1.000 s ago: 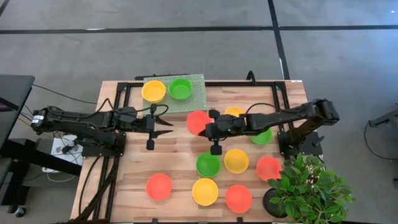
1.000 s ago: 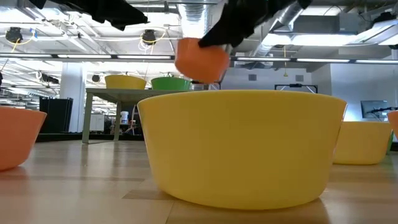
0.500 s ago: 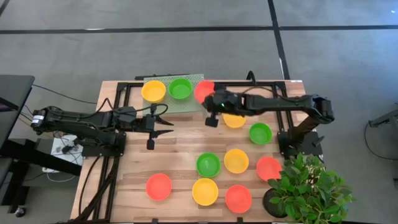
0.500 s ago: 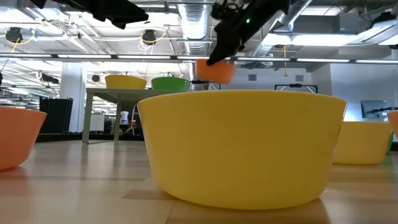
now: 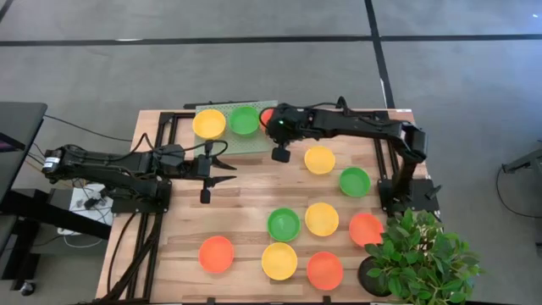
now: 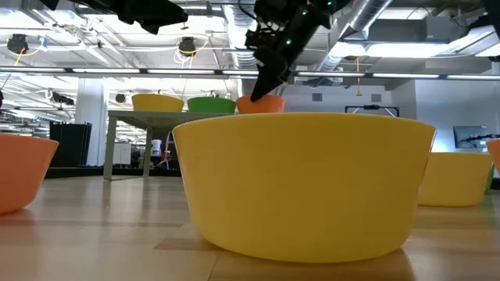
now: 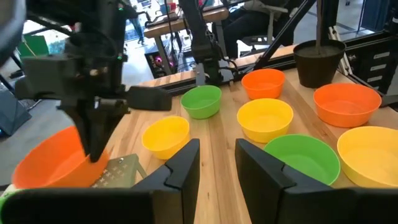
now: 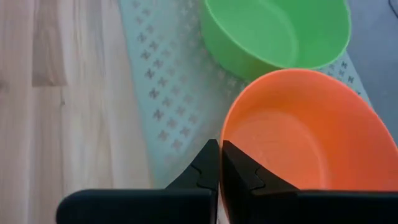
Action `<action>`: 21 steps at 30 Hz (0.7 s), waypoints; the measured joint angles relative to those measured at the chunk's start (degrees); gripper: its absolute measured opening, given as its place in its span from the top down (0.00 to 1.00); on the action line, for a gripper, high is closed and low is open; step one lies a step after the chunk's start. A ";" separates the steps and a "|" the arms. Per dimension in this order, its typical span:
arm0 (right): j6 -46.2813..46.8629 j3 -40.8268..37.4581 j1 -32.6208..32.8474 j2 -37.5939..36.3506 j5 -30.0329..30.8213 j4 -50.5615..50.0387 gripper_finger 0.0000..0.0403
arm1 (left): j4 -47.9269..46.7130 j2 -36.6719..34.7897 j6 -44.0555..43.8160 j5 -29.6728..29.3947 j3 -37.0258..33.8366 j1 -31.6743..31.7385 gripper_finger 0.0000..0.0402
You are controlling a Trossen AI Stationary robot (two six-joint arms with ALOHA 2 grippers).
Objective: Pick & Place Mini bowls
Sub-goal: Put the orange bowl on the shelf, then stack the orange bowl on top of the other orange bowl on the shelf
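My right gripper [image 5: 273,124] is shut on an orange-red mini bowl [image 5: 268,115] over the green mat [image 5: 254,141] at the table's far edge. The bowl sits beside a green bowl [image 5: 246,120] and a yellow bowl [image 5: 209,124], both resting on the mat. Through the right wrist camera the orange bowl [image 8: 311,143] sits next to the green one [image 8: 277,31]. Whether its base touches the mat, I cannot tell. My left gripper [image 5: 227,166] waits open, left of the table's middle, touching nothing. My right gripper pinches the orange bowl's rim [image 8: 225,140], one finger [image 8: 239,171] inside the bowl and one finger [image 8: 205,165] outside. The fingers come from above, slanting down. The bowl [image 6: 262,104] hangs tilted below them, low at the mat.
Several more bowls lie loose on the wood: yellow [image 5: 319,159], green [image 5: 355,181], green [image 5: 284,224], yellow [image 5: 322,219], red [image 5: 366,229], red [image 5: 216,253], yellow [image 5: 279,261], red [image 5: 324,270]. A potted plant [image 5: 423,254] stands at the near right corner.
My right gripper has carried the orange bowl from the table's middle toward the far edge, to the mat beside the green bowl. The left arm has kept still.
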 joint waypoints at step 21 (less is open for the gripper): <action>-0.16 3.23 1.26 1.93 0.07 0.29 0.75 | 0.79 -0.02 0.00 0.00 0.00 0.01 0.74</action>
